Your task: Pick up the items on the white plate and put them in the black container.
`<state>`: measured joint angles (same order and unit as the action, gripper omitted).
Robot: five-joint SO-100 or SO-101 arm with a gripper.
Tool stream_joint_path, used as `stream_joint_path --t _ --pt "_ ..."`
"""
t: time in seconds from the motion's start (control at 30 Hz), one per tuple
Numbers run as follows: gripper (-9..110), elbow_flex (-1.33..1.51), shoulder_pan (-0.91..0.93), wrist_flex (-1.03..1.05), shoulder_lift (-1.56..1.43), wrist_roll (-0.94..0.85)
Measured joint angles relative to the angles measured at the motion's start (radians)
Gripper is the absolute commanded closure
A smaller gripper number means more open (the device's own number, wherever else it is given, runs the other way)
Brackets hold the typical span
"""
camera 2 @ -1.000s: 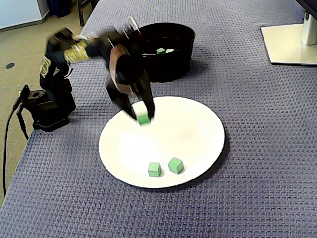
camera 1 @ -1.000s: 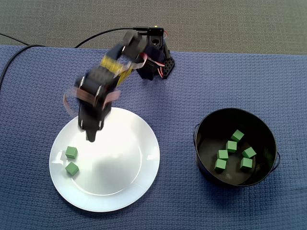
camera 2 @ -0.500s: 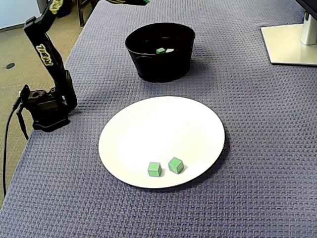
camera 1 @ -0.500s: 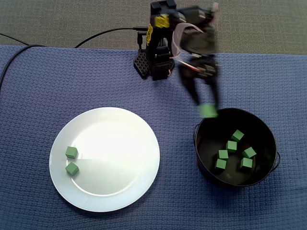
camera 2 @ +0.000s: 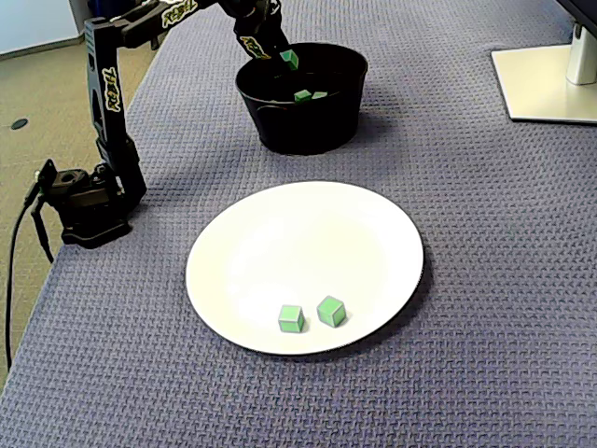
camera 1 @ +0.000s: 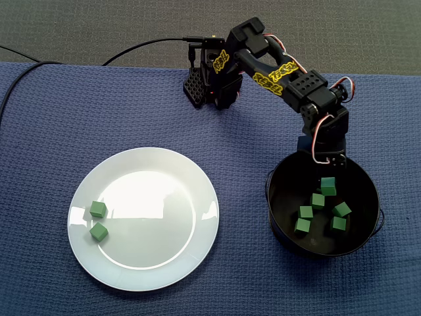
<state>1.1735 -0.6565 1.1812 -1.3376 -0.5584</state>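
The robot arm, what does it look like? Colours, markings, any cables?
The arm is black with yellow lettered stickers on its links. Red and white wires loop at the wrist, above a black pincer. A black cable trails from its base.

In a fixed view, container [camera 1: 270, 192] at 3 o'clock of plate [camera 1: 158, 210], arm base [camera 1: 209, 84] at 1; two cubes [camera 1: 98, 209] on the plate, other cubes [camera 1: 306, 212] in the container.
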Motion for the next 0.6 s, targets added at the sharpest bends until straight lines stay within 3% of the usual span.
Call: stream_joint_path --t 0.13,0.33,0.47,0.6 --pt "70 0.005 -0.003 0.034 -0.006 -0.046" --pt "70 -0.044 0.121 0.287 -0.167 -0.296" --pt "71 -0.103 0.359 0.426 -0.293 -0.551" --pt "71 0.006 0.689 0.341 -0.4 -0.819"
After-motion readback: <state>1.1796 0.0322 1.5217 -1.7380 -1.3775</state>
